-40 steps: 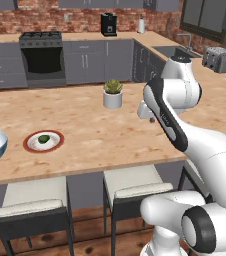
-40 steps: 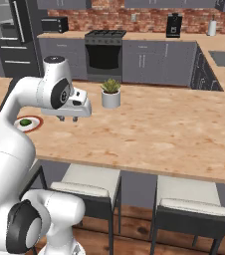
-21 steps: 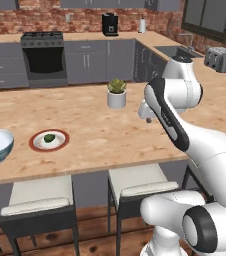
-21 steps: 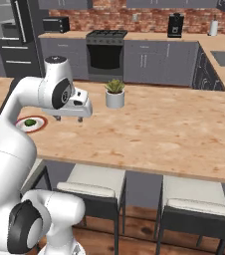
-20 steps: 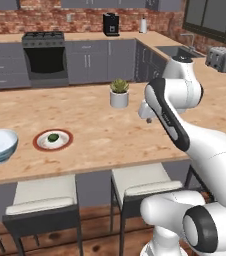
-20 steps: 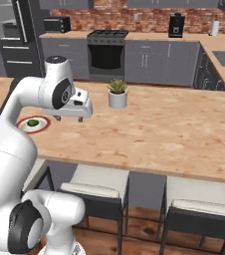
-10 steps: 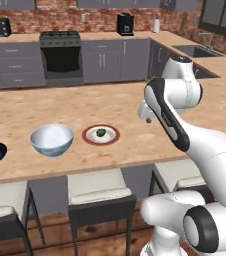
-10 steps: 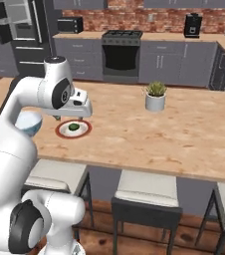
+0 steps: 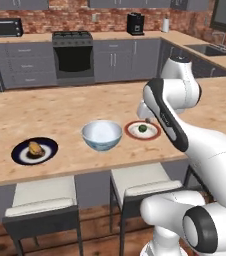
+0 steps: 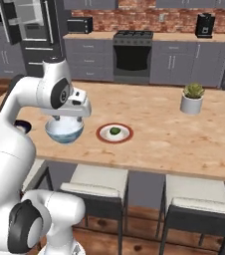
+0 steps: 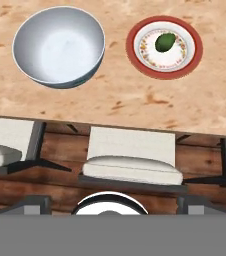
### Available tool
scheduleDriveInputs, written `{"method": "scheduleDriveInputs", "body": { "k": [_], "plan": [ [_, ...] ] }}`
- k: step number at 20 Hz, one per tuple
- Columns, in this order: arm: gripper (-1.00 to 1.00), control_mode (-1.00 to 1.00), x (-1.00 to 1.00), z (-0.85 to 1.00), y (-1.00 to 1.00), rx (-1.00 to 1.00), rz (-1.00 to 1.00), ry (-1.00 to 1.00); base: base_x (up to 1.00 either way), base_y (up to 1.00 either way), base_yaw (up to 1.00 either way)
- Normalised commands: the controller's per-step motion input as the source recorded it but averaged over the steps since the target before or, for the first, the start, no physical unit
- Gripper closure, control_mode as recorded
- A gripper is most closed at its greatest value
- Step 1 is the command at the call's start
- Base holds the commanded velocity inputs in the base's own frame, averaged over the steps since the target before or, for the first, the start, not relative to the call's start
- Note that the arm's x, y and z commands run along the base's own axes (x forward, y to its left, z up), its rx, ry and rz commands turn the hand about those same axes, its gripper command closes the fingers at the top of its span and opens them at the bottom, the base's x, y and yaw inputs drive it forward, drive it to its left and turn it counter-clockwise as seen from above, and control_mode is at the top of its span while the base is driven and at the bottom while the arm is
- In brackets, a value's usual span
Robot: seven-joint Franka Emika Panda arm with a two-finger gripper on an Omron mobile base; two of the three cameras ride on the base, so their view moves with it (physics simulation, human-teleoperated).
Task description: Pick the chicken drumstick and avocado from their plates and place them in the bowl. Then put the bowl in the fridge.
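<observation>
On the counter, left base view: the drumstick lies on the navy plate at far left; the bowl stands between that plate and the red-rimmed plate, which carries the avocado. My arm hangs short of the counter.

Right base view: my gripper hovers short of the bowl, holding nothing. The avocado sits centred on its plate, just right of the bowl. A potted plant stands well apart; the fridge is behind, at upper left.

Hand view: bowl and avocado lie side by side, apart. My fingers are spread wide, empty.
</observation>
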Motion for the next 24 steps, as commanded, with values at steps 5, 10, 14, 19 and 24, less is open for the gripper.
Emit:
{"method": "scheduleDriveInputs", "body": {
  "k": [5, 10, 14, 19, 24],
  "plan": [
    [-1.0, 1.0, 0.0, 0.0, 0.0, 0.0, 0.0, 0.0, 0.25, 0.61, -0.17],
    [-1.0, 1.0, 0.0, 0.0, 0.0, 0.0, 0.0, 0.0, 0.32, 0.38, -0.15],
    [-1.0, 1.0, 0.0, 0.0, 0.0, 0.0, 0.0, 0.0, 0.39, 0.4, -0.05],
    [-1.0, 1.0, 0.0, 0.0, 0.0, 0.0, 0.0, 0.0, 0.36, 0.6, 0.09],
    [-1.0, 1.0, 0.0, 0.0, 0.0, 0.0, 0.0, 0.0, 0.38, 0.56, 0.22]
  ]
}}
